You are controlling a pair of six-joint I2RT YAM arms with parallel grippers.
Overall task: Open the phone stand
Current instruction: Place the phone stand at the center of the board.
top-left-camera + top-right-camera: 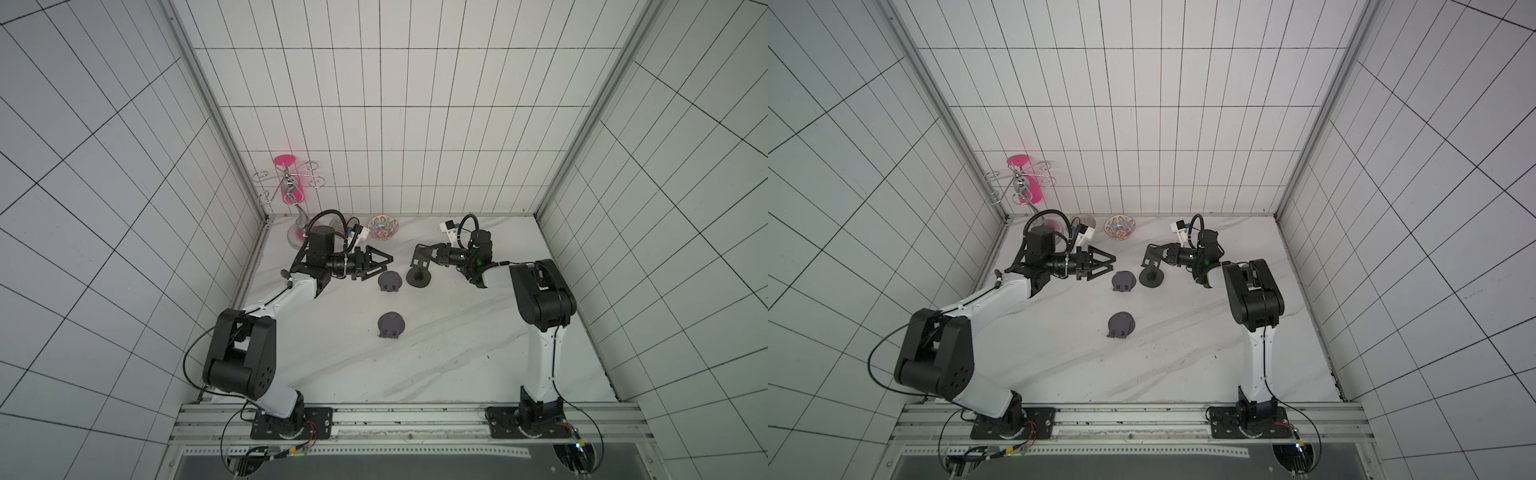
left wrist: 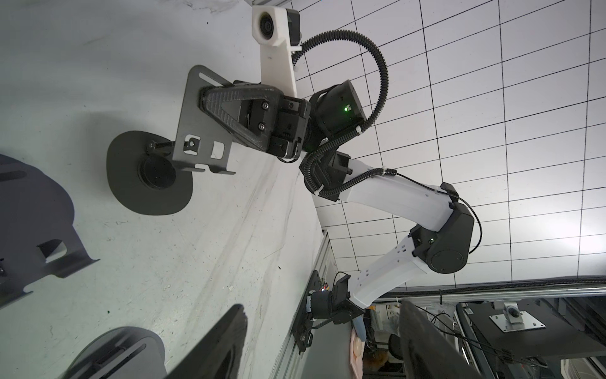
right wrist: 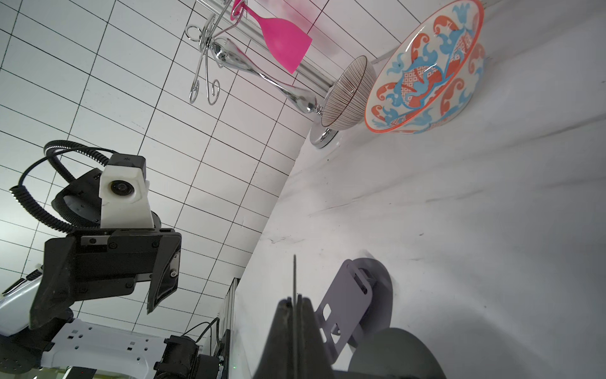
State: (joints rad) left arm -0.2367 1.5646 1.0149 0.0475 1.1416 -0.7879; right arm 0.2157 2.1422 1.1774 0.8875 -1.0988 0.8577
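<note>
A black phone stand stands at the back middle of the table, with its round base (image 1: 419,279) (image 1: 1151,278) flat on the marble. Its plate (image 2: 196,131) is tilted up off the base. My right gripper (image 1: 424,254) (image 3: 295,305) is shut on the plate's top edge, which shows as a thin line between the fingers in the right wrist view. My left gripper (image 1: 384,262) (image 1: 1108,262) (image 2: 324,347) hangs open just left of the stand, touching nothing.
Two grey folded phone stands lie flat: one (image 1: 390,281) close beside the black base, another (image 1: 391,325) nearer the front. A patterned bowl (image 1: 382,227), a striped bowl (image 3: 349,92) and a chrome rack (image 1: 291,187) with a pink spatula (image 3: 282,36) stand at the back left.
</note>
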